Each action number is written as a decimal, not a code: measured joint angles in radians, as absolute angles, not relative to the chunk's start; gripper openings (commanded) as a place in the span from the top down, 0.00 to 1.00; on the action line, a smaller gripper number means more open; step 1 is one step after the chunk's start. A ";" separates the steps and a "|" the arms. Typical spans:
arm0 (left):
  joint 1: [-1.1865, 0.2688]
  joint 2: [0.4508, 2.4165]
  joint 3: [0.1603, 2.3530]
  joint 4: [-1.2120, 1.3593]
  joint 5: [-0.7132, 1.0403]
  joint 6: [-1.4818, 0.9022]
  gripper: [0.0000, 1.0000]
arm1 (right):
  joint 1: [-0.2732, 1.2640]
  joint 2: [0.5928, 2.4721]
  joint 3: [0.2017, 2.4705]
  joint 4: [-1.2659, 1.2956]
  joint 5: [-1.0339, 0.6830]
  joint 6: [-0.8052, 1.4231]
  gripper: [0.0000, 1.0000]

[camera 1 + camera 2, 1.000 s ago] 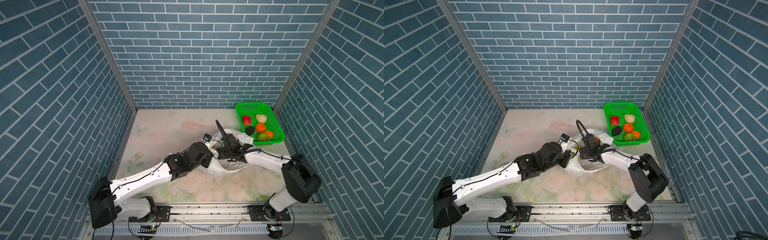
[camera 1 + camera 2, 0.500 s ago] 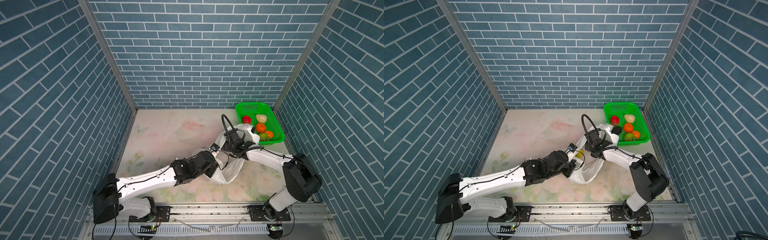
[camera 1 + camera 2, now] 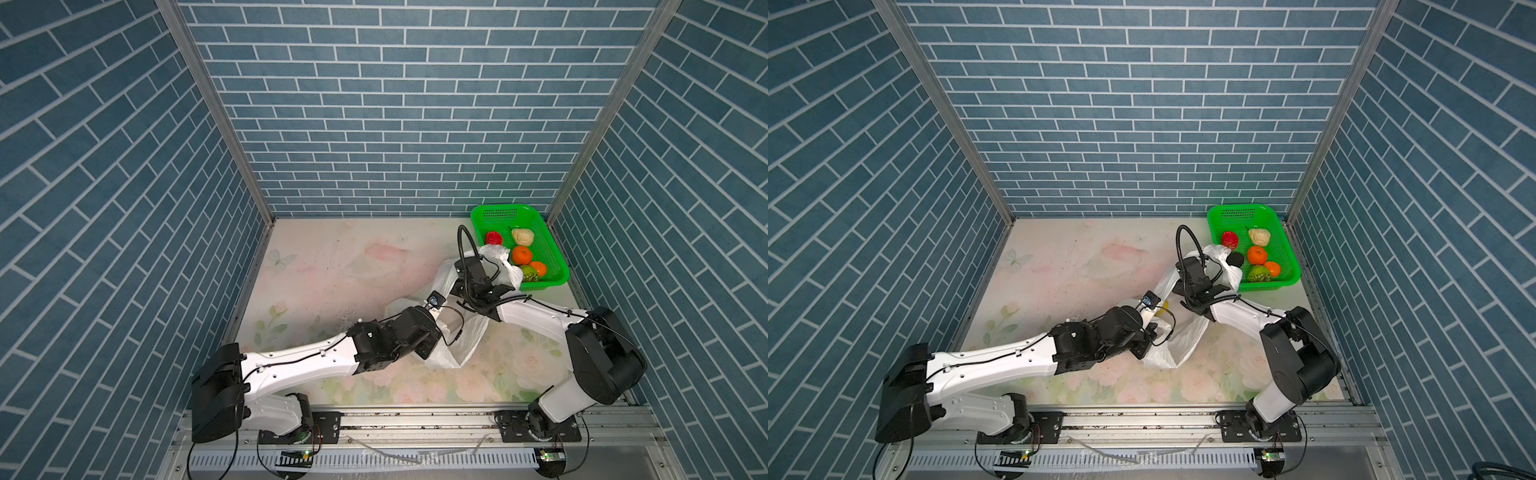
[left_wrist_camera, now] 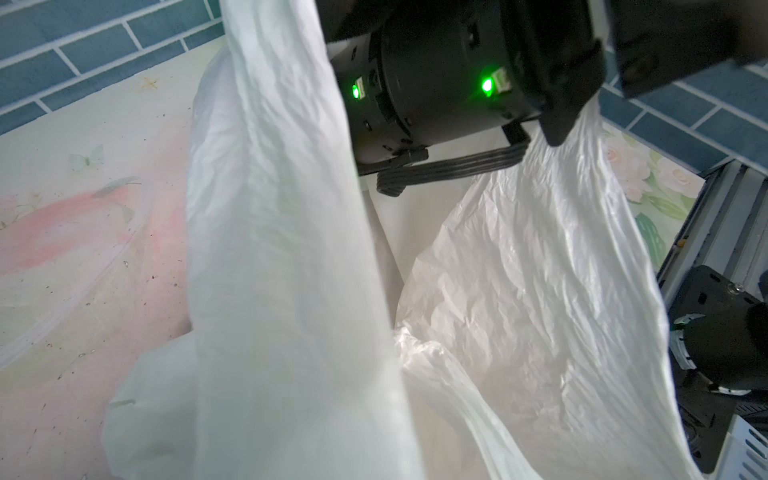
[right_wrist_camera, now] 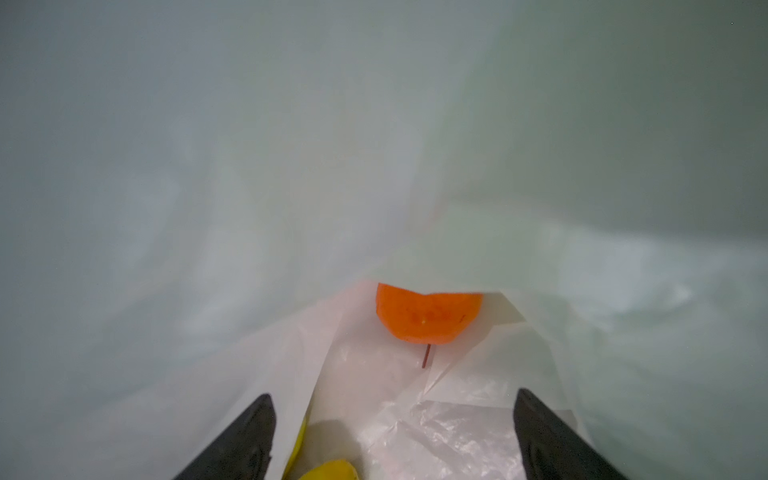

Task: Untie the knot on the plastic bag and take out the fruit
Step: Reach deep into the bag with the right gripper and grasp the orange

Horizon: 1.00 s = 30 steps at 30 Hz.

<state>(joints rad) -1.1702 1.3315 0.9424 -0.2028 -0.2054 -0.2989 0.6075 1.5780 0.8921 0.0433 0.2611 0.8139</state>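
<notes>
White plastic bag (image 3: 465, 336) stretches up toward the basket (image 3: 505, 214) at the far right corner of the desk (image 3: 332, 266), no longer slumped mid-desk. Its lower end stays clenched in the left pincer (image 3: 428, 353). The right pincer (image 5: 392, 395) gapes released inside, over yellow fruit (image 5: 328, 469) still to remove.

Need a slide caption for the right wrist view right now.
Inside the plastic bag: the right arm's open jaws with a yellow fruit between them, an orange piece lying farther in.

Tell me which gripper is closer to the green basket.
Right. The right gripper is inside the plastic bag, beside the green basket; the left gripper pinches the bag farther from it.
</notes>
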 measured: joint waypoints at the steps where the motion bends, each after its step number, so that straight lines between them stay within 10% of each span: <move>1: -1.170 1.332 0.944 -0.198 -0.205 -0.299 1.00 | 0.600 1.583 0.888 0.064 0.255 0.823 0.14; 30: -1.174 1.332 0.957 -0.152 -0.178 -0.307 1.00 | 0.535 1.736 0.879 0.300 0.126 0.985 0.25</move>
